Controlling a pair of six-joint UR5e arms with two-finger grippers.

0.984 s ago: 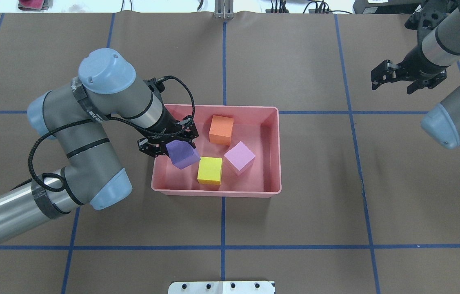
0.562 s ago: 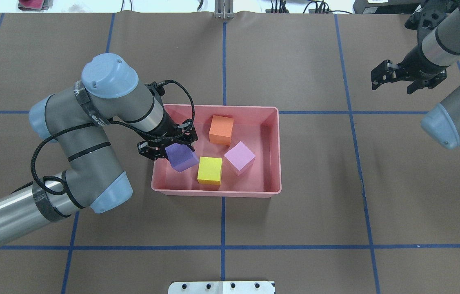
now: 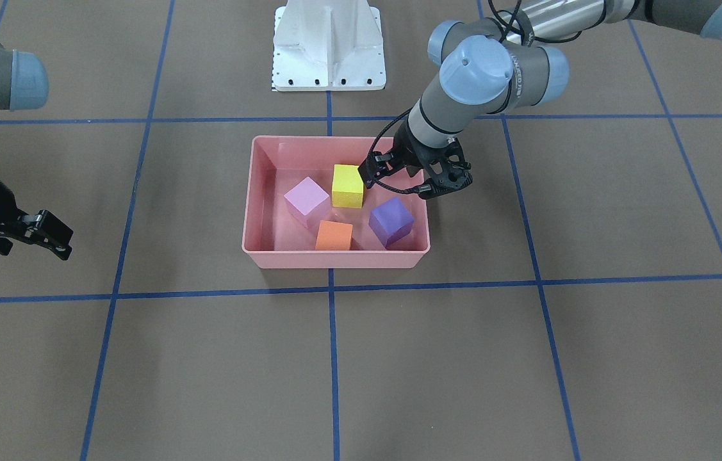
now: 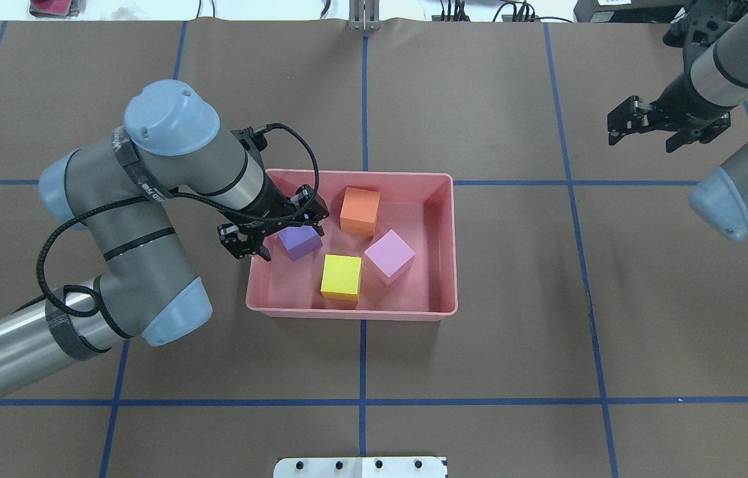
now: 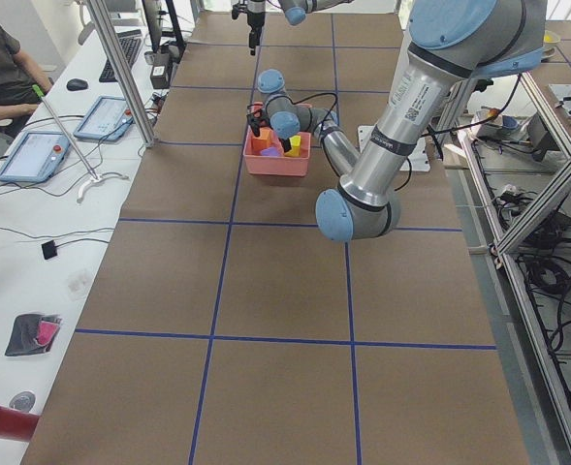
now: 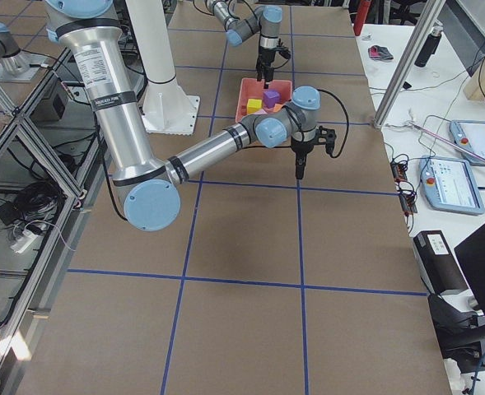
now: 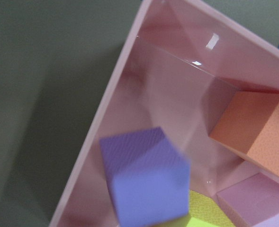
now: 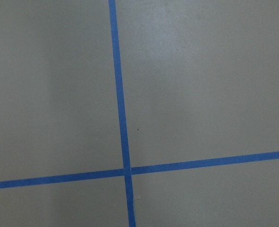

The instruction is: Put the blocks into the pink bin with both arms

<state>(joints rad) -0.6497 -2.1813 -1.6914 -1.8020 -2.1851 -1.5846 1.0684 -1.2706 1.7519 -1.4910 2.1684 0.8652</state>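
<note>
Overhead view, read left to right, positions referenced to the shallow rectangular pink plastic bin (image 4: 413,312). The black two-finger left gripper (image 4: 287,239) hangs over the bin's end nearest the left arm, just above the wall there. Its fingers are spread wide and hold nothing. Directly under it, inside the bin by that wall, is the small matte purple block (image 3: 391,221). The front-facing view shows it down on the bin floor with a clear gap to the fingers. The left wrist view shows it slightly blurred, so I cannot say it is fully settled. Next, also inside the bin: the matte yellow block (image 4: 341,277) by the wall nearest the robot, the matte orange block (image 4: 360,210) towards the far wall, and the matte light pink-lilac block (image 4: 389,256) near the bin's middle. None is stacked, and none touches the rim. The black two-finger right gripper (image 4: 616,123) is well apart from the bin, beyond its other end and above the brown paper-covered table with blue tape lines (image 4: 480,372). Its fingers are parted and empty, and its wrist camera sees only paper and tape. Judgement: all four blocks are in the bin, so placement looks complete. What is left appears to be lifting the left gripper clear of the bin.
</note>
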